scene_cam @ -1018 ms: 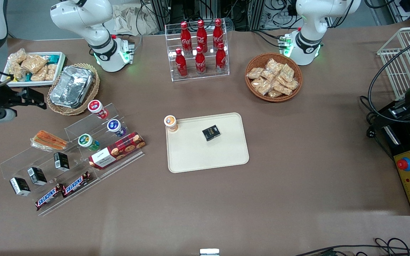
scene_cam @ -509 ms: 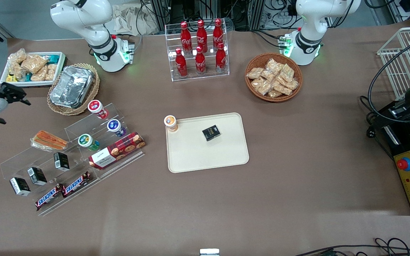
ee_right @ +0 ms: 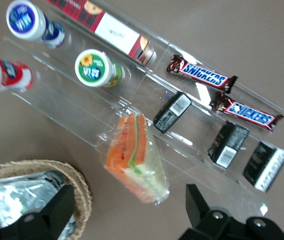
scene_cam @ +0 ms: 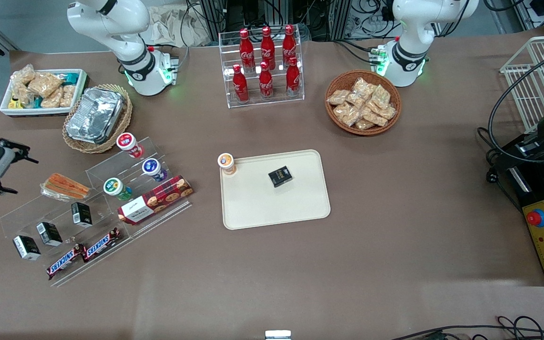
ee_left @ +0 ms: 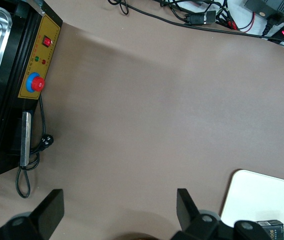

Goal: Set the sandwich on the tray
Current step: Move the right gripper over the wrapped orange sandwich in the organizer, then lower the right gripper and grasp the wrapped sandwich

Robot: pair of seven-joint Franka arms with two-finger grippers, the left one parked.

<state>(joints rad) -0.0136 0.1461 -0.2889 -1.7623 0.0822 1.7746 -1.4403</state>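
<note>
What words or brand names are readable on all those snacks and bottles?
"SNICKERS": two chocolate bars on the clear rack.
"Coca-Cola": red bottles in the acrylic stand.
Too small or blurred: biscuit box, cups, black packets.
Sandwich, below the open gripper: no text visible.

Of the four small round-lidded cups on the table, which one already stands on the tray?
The orange-lidded cup, at a corner of the tray. The red, blue and green ones sit in the clear rack by the sandwich, near the open gripper.

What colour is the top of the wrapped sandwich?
Orange-red, above pale bread and a green layer on the sandwich; the right wrist view shows it best. The gripper hovers nearby.
</note>
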